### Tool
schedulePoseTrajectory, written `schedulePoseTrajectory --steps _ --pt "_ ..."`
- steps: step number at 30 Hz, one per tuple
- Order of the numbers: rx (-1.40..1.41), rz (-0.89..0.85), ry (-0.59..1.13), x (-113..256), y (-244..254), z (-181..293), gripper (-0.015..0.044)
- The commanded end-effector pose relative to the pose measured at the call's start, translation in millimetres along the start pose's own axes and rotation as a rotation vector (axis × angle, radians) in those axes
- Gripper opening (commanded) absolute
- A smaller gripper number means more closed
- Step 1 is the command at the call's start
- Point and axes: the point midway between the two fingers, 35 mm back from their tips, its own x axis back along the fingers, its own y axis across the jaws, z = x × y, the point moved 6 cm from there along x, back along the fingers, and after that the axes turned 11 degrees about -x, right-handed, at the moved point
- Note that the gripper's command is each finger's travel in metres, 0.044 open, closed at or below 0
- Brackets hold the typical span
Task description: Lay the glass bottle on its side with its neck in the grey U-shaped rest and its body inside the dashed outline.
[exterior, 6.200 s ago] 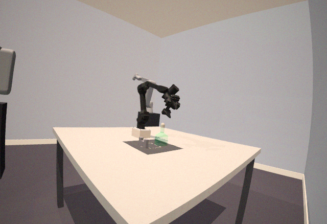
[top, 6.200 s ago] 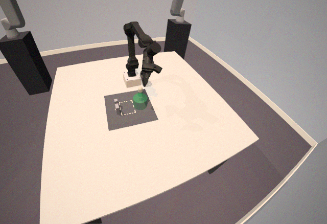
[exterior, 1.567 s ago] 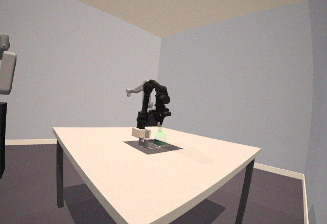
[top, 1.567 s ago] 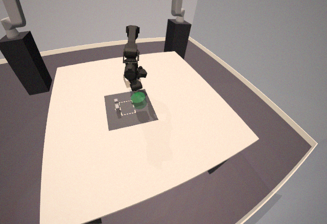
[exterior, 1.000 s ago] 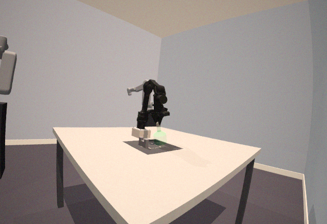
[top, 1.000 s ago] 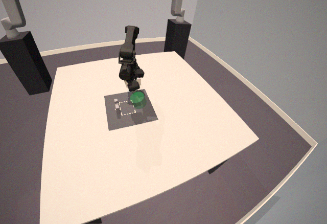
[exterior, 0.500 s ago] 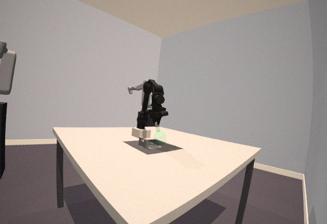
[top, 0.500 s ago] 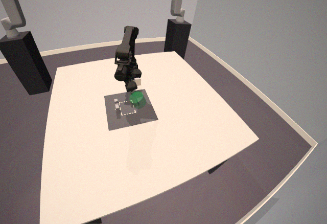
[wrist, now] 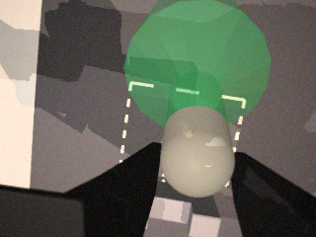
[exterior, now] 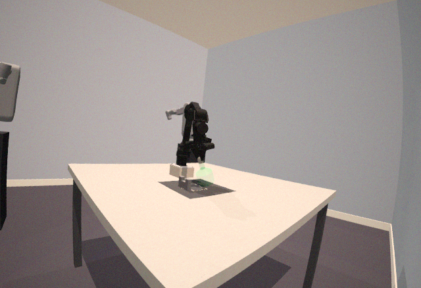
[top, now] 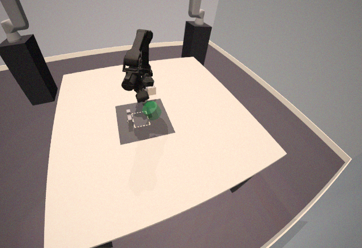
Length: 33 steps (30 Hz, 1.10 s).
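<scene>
From my wrist view, the tool (top: 145, 101) (exterior: 200, 159) (wrist: 196, 157) is part-open, clamped on the pale neck of the green bottle (top: 151, 110) (exterior: 204, 176) (wrist: 197, 54). The bottle leans near the dashed outline (top: 142, 126) (exterior: 199, 189) (wrist: 124, 125), beyond the grey rest (top: 129, 116) (exterior: 184, 183) (wrist: 171, 209); tipping it with too loose a grip could let the glass slip and break on the tabletop (top: 190, 152) (exterior: 170, 217) (wrist: 17, 138)

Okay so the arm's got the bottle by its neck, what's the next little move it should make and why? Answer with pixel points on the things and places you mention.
Probably keep the gripper (top: 146, 100) (exterior: 201, 160) (wrist: 196, 157) shut and tip the neck further toward the grey rest (top: 129, 117) (exterior: 185, 183) (wrist: 170, 209): the glass bottle (top: 151, 110) (exterior: 204, 176) (wrist: 197, 54) leans only slightly, its body not yet lying inside the dashed outline (top: 142, 126) (wrist: 142, 85).
</scene>
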Motion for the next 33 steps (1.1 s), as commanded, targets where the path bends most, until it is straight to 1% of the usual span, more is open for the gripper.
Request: schedulePoseTrajectory --steps 1,33 --pt "-0.002 0.000 0.008 0.1 -2.4 8.5 0.0125" --pt "0.006 0.006 -0.030 -3.6 -6.5 46.9 0.0125"
